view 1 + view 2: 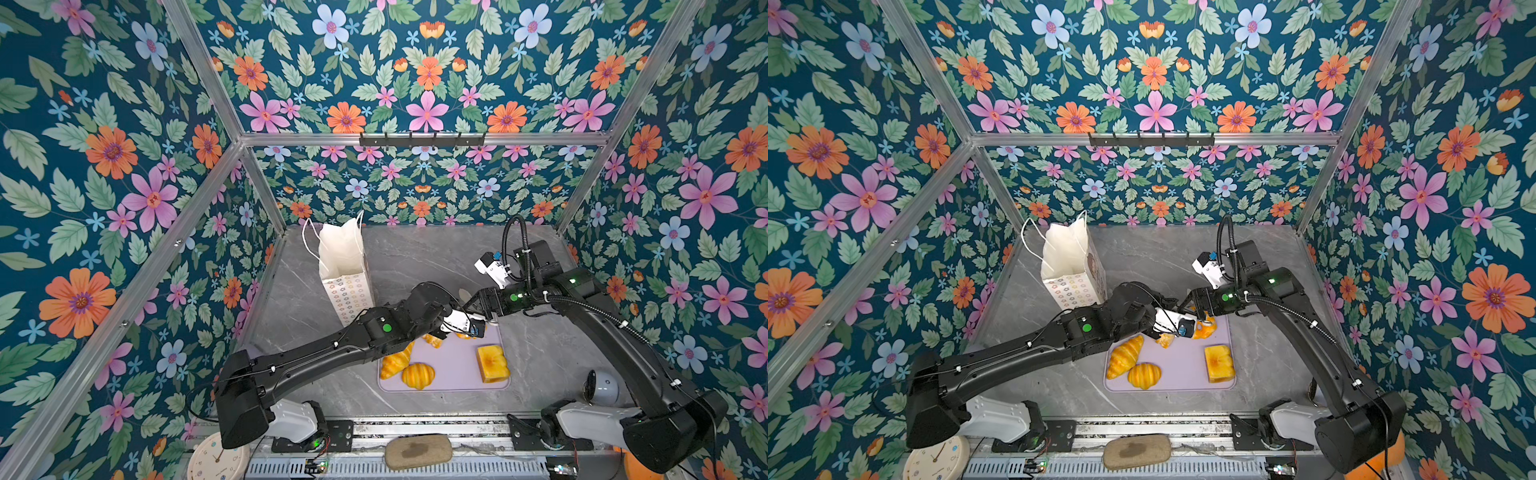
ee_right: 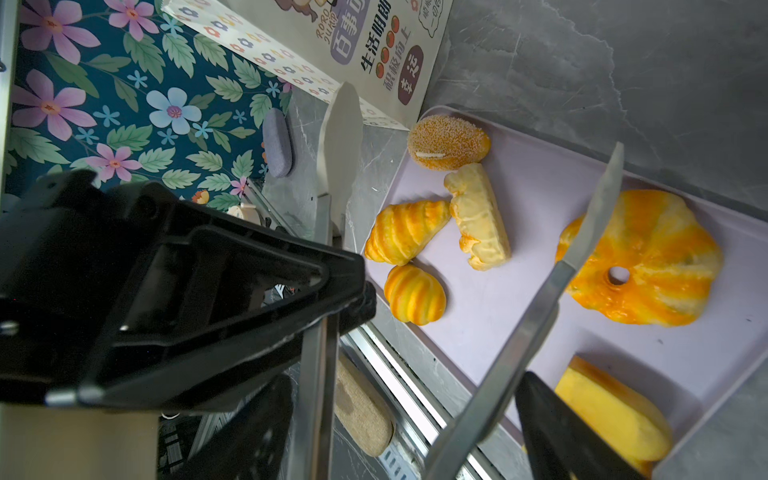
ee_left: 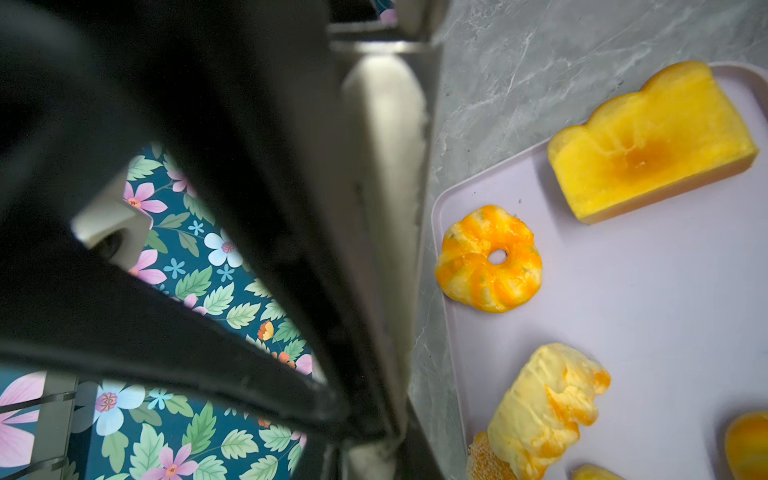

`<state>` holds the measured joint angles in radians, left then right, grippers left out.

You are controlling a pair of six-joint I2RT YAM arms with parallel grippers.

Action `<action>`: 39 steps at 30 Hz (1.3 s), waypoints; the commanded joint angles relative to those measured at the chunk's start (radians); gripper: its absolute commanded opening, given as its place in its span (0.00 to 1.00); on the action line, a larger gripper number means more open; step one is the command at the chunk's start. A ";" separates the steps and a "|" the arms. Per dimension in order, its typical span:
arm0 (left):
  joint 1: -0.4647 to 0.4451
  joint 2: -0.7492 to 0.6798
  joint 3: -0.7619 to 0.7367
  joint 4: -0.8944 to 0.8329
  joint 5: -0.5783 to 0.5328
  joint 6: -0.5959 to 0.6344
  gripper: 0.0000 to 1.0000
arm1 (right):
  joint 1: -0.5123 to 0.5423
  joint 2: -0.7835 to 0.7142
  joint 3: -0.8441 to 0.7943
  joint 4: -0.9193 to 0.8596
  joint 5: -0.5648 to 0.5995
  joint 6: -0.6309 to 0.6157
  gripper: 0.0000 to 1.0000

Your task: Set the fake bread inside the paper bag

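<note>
the left gripper, fingers buried under its own wrist in both top views, carries a pair of tongs (image 2: 340,137) splayed open over a lilac tray (image 1: 453,370). one pale tip crosses in front of the ring bun (image 2: 648,257), though contact cannot be made out. the right gripper sits just beside it, its fingers spread wide and empty. all the bread (image 1: 1219,363), six pieces, lies on the tray: two croissants (image 2: 405,232) (image 2: 415,299), one twist (image 2: 478,216), one speckled bun (image 2: 449,143), the ring bun and one toast (image 2: 611,415), cut off by the frame edge in the right wrist view. the arms cover the speckled bun and much of the ring bun in both top views. one bag (image 1: 347,291) stands upright, mouth open, on the table (image 1: 415,257) just beside the tray's far left corner.
</note>
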<state>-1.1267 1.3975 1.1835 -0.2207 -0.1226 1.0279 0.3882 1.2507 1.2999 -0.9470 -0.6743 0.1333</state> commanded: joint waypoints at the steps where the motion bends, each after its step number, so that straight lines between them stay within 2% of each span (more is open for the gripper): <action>1: -0.001 0.026 0.013 0.029 -0.033 0.006 0.00 | 0.020 0.003 -0.001 0.015 -0.161 0.014 0.85; 8: -0.001 0.029 0.016 0.033 -0.038 0.017 0.00 | 0.024 0.003 -0.031 0.036 -0.205 0.004 0.86; 14: -0.001 0.028 0.021 0.036 -0.019 0.018 0.00 | 0.024 0.026 -0.037 0.061 -0.194 0.018 0.83; 20: -0.001 0.036 0.018 0.040 -0.018 0.012 0.00 | 0.024 0.032 -0.053 0.095 -0.212 0.036 0.70; 24: -0.001 0.043 0.018 0.044 -0.014 -0.002 0.00 | 0.024 0.027 -0.063 0.115 -0.216 0.049 0.52; 28: -0.001 0.053 0.024 0.049 -0.011 -0.026 0.00 | 0.024 0.010 -0.085 0.150 -0.228 0.073 0.39; 33: -0.001 0.063 0.026 0.040 -0.022 -0.054 0.00 | 0.024 -0.005 -0.102 0.161 -0.247 0.079 0.37; 36: -0.001 0.057 0.016 0.049 -0.026 -0.062 0.00 | 0.024 -0.007 -0.104 0.153 -0.246 0.071 0.32; 37: -0.001 0.055 0.014 0.051 -0.028 -0.064 0.02 | 0.024 -0.008 -0.103 0.149 -0.244 0.070 0.32; 39: -0.001 0.049 0.006 0.060 -0.028 -0.070 0.13 | 0.024 -0.010 -0.104 0.147 -0.242 0.065 0.30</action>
<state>-1.1286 1.4506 1.1957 -0.2424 -0.1329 1.0065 0.4034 1.2510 1.1915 -0.8196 -0.7574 0.2050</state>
